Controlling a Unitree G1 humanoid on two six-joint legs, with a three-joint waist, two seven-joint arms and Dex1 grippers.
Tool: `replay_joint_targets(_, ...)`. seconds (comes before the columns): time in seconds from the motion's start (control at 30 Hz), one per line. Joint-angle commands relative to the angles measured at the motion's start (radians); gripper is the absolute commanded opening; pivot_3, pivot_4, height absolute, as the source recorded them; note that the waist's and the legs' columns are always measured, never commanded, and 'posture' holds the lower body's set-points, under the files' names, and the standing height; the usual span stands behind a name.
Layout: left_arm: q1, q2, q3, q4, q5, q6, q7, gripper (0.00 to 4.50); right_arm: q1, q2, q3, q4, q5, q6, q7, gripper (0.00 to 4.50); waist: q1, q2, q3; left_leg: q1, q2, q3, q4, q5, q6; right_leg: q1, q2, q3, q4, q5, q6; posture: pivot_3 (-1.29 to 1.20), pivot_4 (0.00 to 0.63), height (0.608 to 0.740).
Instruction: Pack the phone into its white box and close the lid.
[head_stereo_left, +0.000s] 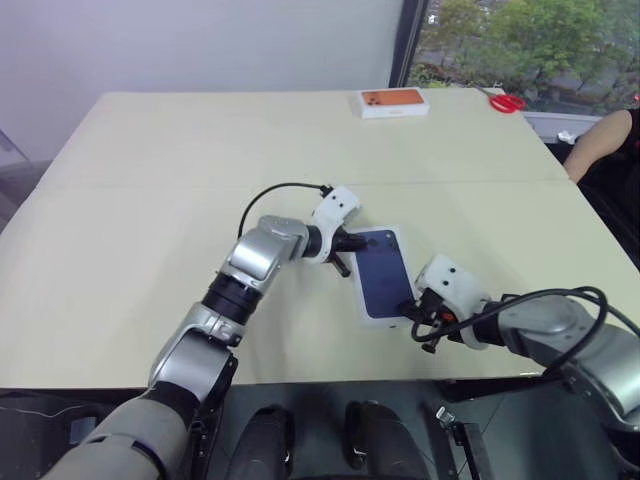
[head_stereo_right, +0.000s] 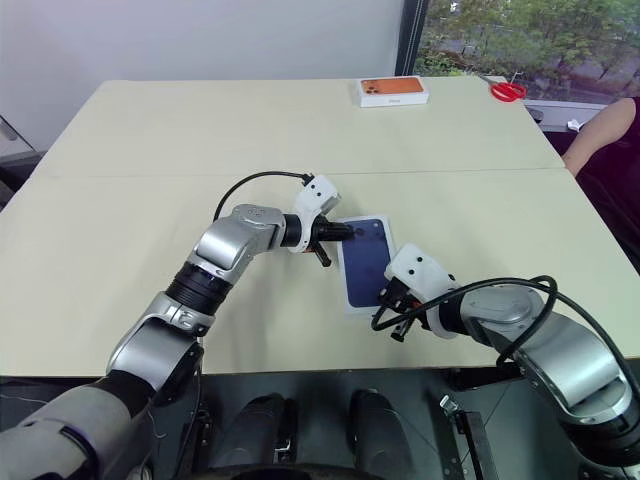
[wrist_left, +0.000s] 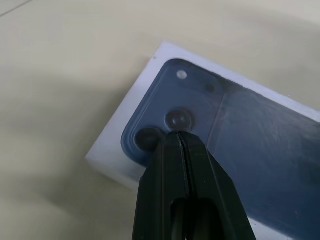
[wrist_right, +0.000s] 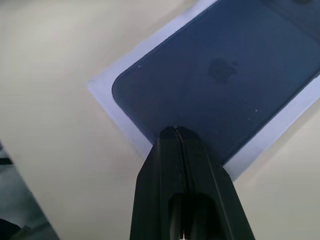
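Observation:
A white box (head_stereo_left: 378, 321) lies flat near the table's front edge. Its top, the lid (head_stereo_left: 383, 272), shows a dark blue phone back with a camera cluster (wrist_left: 178, 120), flush inside a white border (wrist_right: 122, 117). The phone itself is hidden; I cannot tell it apart from the lid's picture. My left gripper (head_stereo_left: 362, 241) is shut, its tip resting on the far end by the camera cluster. My right gripper (head_stereo_left: 410, 309) is shut too, its tip (wrist_right: 175, 130) on the near end of the blue face. Neither holds anything.
A white box printed with an orange phone (head_stereo_left: 394, 102) stands at the table's far edge, with red scissors (head_stereo_left: 507, 102) to its right. A person's arm (head_stereo_left: 600, 140) shows at the right edge. A black cable (head_stereo_left: 275, 190) loops over my left wrist.

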Motion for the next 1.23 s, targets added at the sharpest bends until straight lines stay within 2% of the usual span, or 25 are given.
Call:
replay_joint_targets(0.03, 0.018, 0.021, -0.049, -0.014, 0.033, 0.024, -0.024, 0.00, 0.012, -0.001, 0.028, 0.000, -0.013, 0.038, -0.025, 0.02, 0.000, 0.000, 0.000, 0.002, 0.000, 0.000, 0.000, 0.000, 0.000, 0.002, 0.000, 0.000, -0.001, 0.000, 0.000, 0.00, 0.150, 0.740)
replay_joint_targets(0.13, 0.044, 0.042, -0.084, -0.018, 0.065, 0.010, -0.027, 0.00, 0.014, -0.003, 0.036, 0.004, -0.015, 0.048, -0.038, 0.02, 0.000, -0.001, -0.004, 0.005, 0.000, 0.000, -0.001, -0.001, 0.001, 0.005, 0.000, 0.000, -0.001, -0.001, 0.001, 0.00, 0.150, 0.740)
replay_joint_targets(0.23, 0.058, 0.039, -0.066, -0.025, 0.059, 0.020, -0.016, 0.00, 0.012, -0.001, 0.031, 0.003, -0.013, 0.047, -0.044, 0.02, 0.000, -0.003, -0.007, 0.006, 0.000, 0.000, -0.001, -0.001, 0.002, 0.005, -0.001, 0.000, -0.001, -0.001, 0.001, 0.00, 0.150, 0.740)
replay_joint_targets(0.37, 0.095, 0.021, 0.175, -0.107, -0.064, -0.116, 0.034, 0.00, -0.021, 0.072, -0.066, 0.048, -0.089, -0.102, -0.131, 0.02, -0.005, -0.004, -0.007, 0.005, 0.000, 0.000, -0.001, -0.001, 0.002, 0.005, -0.001, 0.001, -0.001, -0.001, 0.001, 0.00, 0.150, 0.740)
replay_joint_targets(0.47, 0.184, 0.108, 0.284, -0.208, -0.077, -0.259, 0.034, 0.00, -0.044, 0.133, -0.164, 0.128, -0.148, -0.229, -0.195, 0.02, -0.010, -0.004, -0.007, 0.004, 0.001, 0.001, -0.001, -0.001, 0.001, 0.002, -0.001, 0.002, 0.000, -0.001, 0.001, 0.00, 0.150, 0.740)
replay_joint_targets(0.57, 0.271, 0.191, 0.353, -0.272, -0.116, -0.275, 0.006, 0.00, -0.073, 0.183, -0.238, 0.213, -0.135, -0.272, -0.202, 0.02, -0.008, -0.003, -0.007, 0.004, 0.001, 0.001, -0.003, -0.001, 0.001, 0.002, -0.001, 0.002, 0.001, -0.001, 0.001, 0.00, 0.150, 0.740)
replay_joint_targets(0.7, 0.451, 0.320, 0.475, -0.364, -0.155, -0.282, -0.020, 0.00, -0.085, 0.195, -0.318, 0.344, -0.117, -0.380, -0.133, 0.02, -0.001, -0.003, -0.007, 0.005, 0.000, 0.001, -0.003, -0.001, 0.001, 0.003, -0.002, 0.001, 0.000, -0.001, 0.001, 0.00, 0.150, 0.740)
replay_joint_targets(0.8, 0.541, 0.382, 0.540, -0.408, -0.192, -0.273, -0.033, 0.00, -0.084, 0.174, -0.306, 0.396, -0.116, -0.423, -0.068, 0.02, 0.000, -0.003, -0.007, 0.004, 0.000, 0.002, -0.003, -0.001, 0.001, 0.003, -0.003, 0.002, -0.001, -0.001, 0.001, 0.00, 0.150, 0.740)
replay_joint_targets(1.0, 0.646, 0.394, 0.623, -0.479, -0.236, -0.253, 0.028, 0.00, -0.052, 0.157, -0.292, 0.449, -0.106, -0.474, 0.034, 0.02, -0.001, -0.003, -0.007, 0.004, -0.001, 0.001, -0.002, -0.001, 0.002, 0.004, -0.004, 0.001, -0.002, -0.001, 0.001, 0.00, 0.150, 0.740)
replay_joint_targets(1.23, 0.715, 0.418, 0.644, -0.528, -0.253, -0.240, 0.069, 0.00, -0.065, 0.177, -0.275, 0.472, -0.096, -0.481, 0.069, 0.02, -0.005, -0.002, -0.007, 0.005, 0.001, 0.002, -0.003, -0.002, 0.003, 0.003, -0.003, 0.001, -0.001, -0.001, 0.001, 0.00, 0.150, 0.740)
